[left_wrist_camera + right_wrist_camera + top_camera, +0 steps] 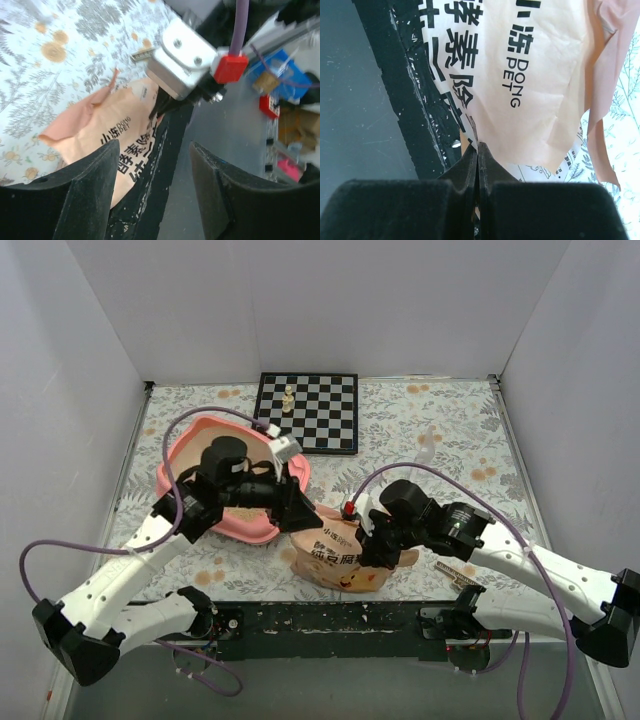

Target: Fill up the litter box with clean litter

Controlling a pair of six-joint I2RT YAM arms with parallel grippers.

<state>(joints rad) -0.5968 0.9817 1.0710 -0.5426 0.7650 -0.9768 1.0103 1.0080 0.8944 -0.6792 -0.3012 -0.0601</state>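
Note:
The salmon-pink litter box (183, 452) lies at the left of the table, largely covered by my left arm. Some tan litter shows in the box; a peach paper litter bag (335, 562) with black print lies at the front centre by the table edge. My right gripper (372, 545) is shut on the bag's edge, its jaws pressed together on the paper (478, 147). My left gripper (300, 512) is open and empty, its jaws wide apart (154, 150) just above the bag's left end (100, 130). The right gripper's fingers (160, 105) show there pinching the bag.
A black-and-white chessboard (308, 410) with one pale piece (288, 398) lies at the back centre. A small metal object (455, 575) lies at the front right. The black front table edge (330, 618) runs in front of the bag. White walls enclose three sides.

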